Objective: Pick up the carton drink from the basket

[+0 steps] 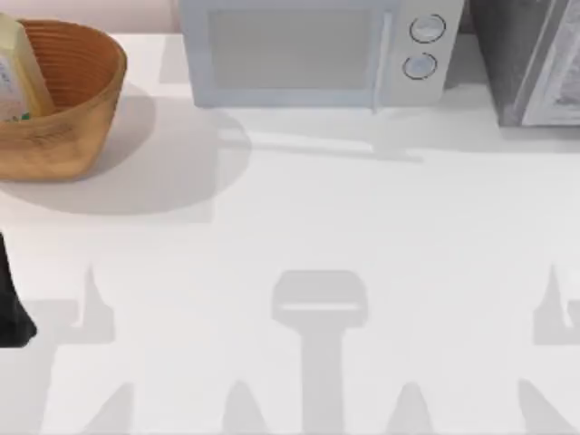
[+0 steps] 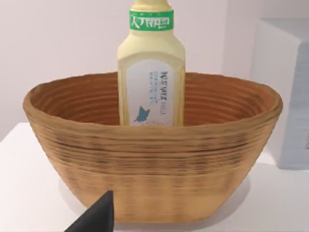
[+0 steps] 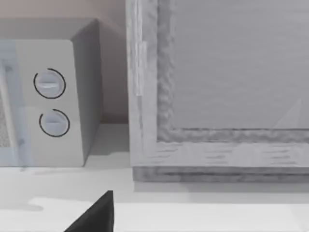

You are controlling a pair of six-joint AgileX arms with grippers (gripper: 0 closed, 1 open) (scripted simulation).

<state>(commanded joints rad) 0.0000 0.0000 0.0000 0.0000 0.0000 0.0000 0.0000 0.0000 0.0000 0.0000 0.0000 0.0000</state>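
Note:
The basket (image 1: 77, 109) is a round orange-brown wicker bowl at the table's far left back corner. In it the carton drink (image 1: 18, 72) stands upright, pale yellow with a white label. From the left wrist view the carton drink (image 2: 151, 72) rises above the rim of the basket (image 2: 154, 169), with a green band near its top. A dark part of my left gripper (image 2: 96, 217) sits low in front of the basket, apart from it. My left arm (image 1: 14, 308) shows as a black shape at the table's left edge. A dark part of my right gripper (image 3: 96, 215) hovers over the table.
A white microwave (image 1: 313, 50) stands at the back centre, its two round dials (image 3: 50, 101) facing the right wrist camera. A grey cabinet (image 1: 535, 59) fills the back right corner, close to the microwave (image 3: 48, 96).

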